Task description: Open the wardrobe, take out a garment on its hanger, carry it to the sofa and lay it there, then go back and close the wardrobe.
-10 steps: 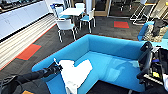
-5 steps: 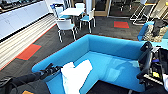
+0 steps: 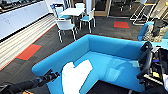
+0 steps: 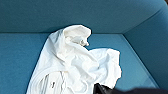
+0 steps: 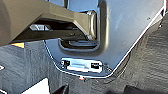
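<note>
Roughly midway: garment is down on the sofa, wardrobe still to close

We're parked at the sofa [image 3: 112,50]. Our left arm reaches in low from the left, its gripper [image 3: 55,74] just beside the sofa's near arm and next to the white heap. We can't tell whether that gripper is released or clenched: the head view is too soft there, and the left wrist view gives us just a dark sliver of it at the edge of the cloth.

The garment [image 3: 76,75] lies crumpled on the seat, near the inner corner, partly draped over the sofa's front edge. In the left wrist view the garment [image 4: 75,62] rests on the cushion with the backrest behind it. We can't make out the hanger; it may be buried in the folds.

The right arm hangs folded at our right side. The right wrist view looks at robot bodywork and dark carpet; the state of that gripper can't be told either, and nothing appears to be in it.

Status as we judge it:
- Fetch, carry and lay-down look done, since the cloth sits on the cushion under its own weight.
- Not confirmed: whether the left gripper has let go of it.
- Left: drive back and shut the wardrobe.

Background: white chairs [image 3: 66,26] around a white table [image 3: 72,11], red carpet patches [image 3: 28,52].
</note>
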